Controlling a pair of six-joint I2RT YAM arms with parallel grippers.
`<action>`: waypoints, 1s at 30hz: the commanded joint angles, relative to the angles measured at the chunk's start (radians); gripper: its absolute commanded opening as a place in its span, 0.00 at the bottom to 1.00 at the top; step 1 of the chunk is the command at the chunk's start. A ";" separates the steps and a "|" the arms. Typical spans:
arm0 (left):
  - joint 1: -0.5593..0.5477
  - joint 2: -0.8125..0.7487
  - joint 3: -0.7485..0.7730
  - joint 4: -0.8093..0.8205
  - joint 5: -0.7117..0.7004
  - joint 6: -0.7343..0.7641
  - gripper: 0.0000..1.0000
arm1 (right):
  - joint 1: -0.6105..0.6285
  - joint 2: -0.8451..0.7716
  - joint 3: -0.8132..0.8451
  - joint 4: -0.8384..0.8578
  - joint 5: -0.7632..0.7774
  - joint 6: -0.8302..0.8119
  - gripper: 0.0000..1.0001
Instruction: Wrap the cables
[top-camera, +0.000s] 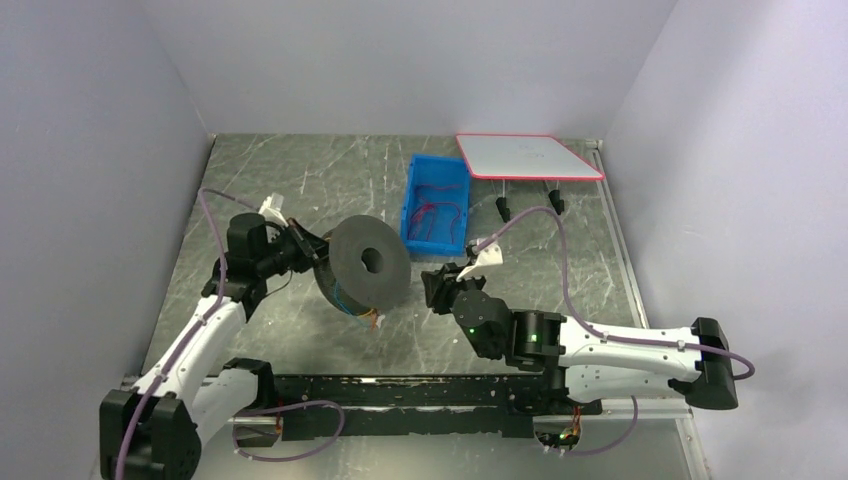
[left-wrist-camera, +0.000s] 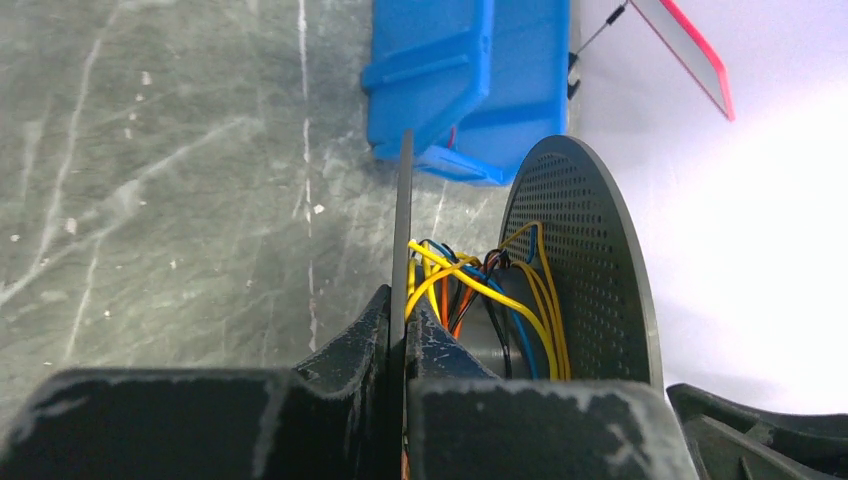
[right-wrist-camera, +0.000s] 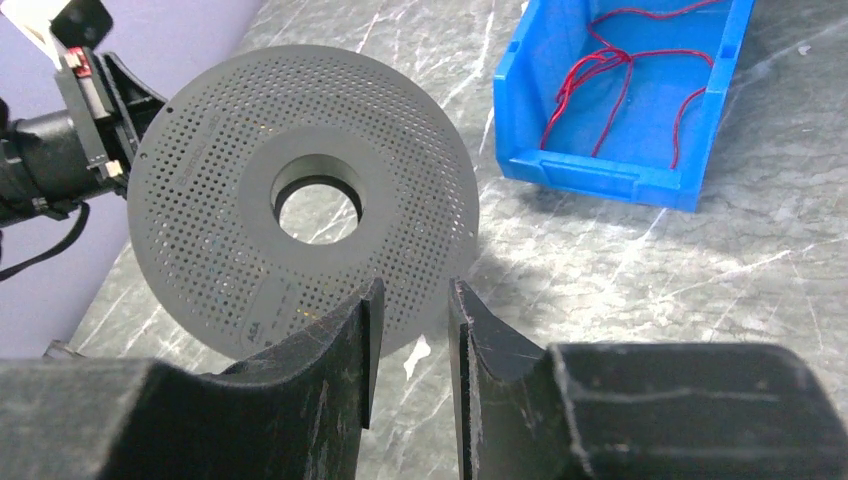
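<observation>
A dark grey perforated spool (top-camera: 370, 262) is held up over mid-table, tilted. My left gripper (top-camera: 305, 250) is shut on its thin rear flange (left-wrist-camera: 404, 200), which sits pinched between the fingertips of the left gripper (left-wrist-camera: 403, 300). Yellow, orange, blue and black cables (left-wrist-camera: 480, 290) are wound loosely on the core, inside the front flange (left-wrist-camera: 585, 250). A few cable ends (top-camera: 374, 320) hang below the spool. My right gripper (right-wrist-camera: 414, 295) is open and empty, just in front of the spool's face (right-wrist-camera: 230, 200), and lies right of the spool (top-camera: 437, 285). More red cables (right-wrist-camera: 600, 70) lie in the blue bin.
The blue bin (top-camera: 412, 200) stands behind and right of the spool, its near wall (right-wrist-camera: 590, 180) close to my right gripper. A white board with a red rim (top-camera: 528, 155) stands on short legs at the back right. Grey walls enclose the table.
</observation>
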 joint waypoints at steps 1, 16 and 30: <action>0.116 0.031 -0.058 0.163 0.193 -0.070 0.07 | -0.005 -0.015 -0.015 -0.002 0.021 0.008 0.34; 0.224 0.267 -0.101 0.405 0.194 -0.198 0.07 | -0.024 -0.029 -0.046 0.020 0.003 -0.014 0.36; 0.238 0.502 -0.034 0.475 0.139 -0.174 0.07 | -0.039 -0.071 -0.078 -0.001 -0.012 0.004 0.37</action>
